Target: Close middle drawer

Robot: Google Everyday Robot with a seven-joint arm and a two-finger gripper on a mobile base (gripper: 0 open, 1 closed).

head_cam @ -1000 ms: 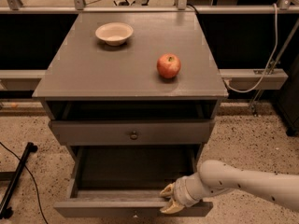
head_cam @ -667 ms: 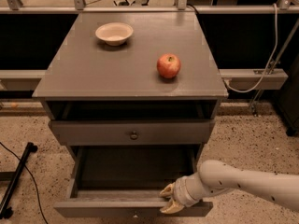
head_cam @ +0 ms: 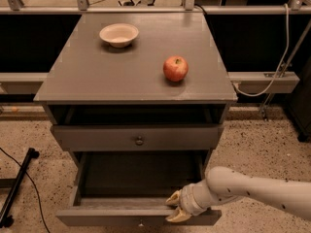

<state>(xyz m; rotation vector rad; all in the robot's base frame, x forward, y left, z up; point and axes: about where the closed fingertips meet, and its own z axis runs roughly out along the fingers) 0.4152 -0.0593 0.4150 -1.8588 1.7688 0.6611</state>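
Observation:
The middle drawer is pulled far out from the grey cabinet, its deep grey box open to view and its small knob at the bottom edge of the picture. My gripper is at the top edge of that drawer's front, right of centre, with its yellowish fingers apart, one on each side of the edge. The white arm reaches in from the right. Above it, the uppermost drawer with a like knob stands slightly out. The lowest drawer is hidden.
A red apple and a white bowl sit on the cabinet top. A black stand leg and cable lie on the speckled floor at left. A rail and a white cable run behind at right.

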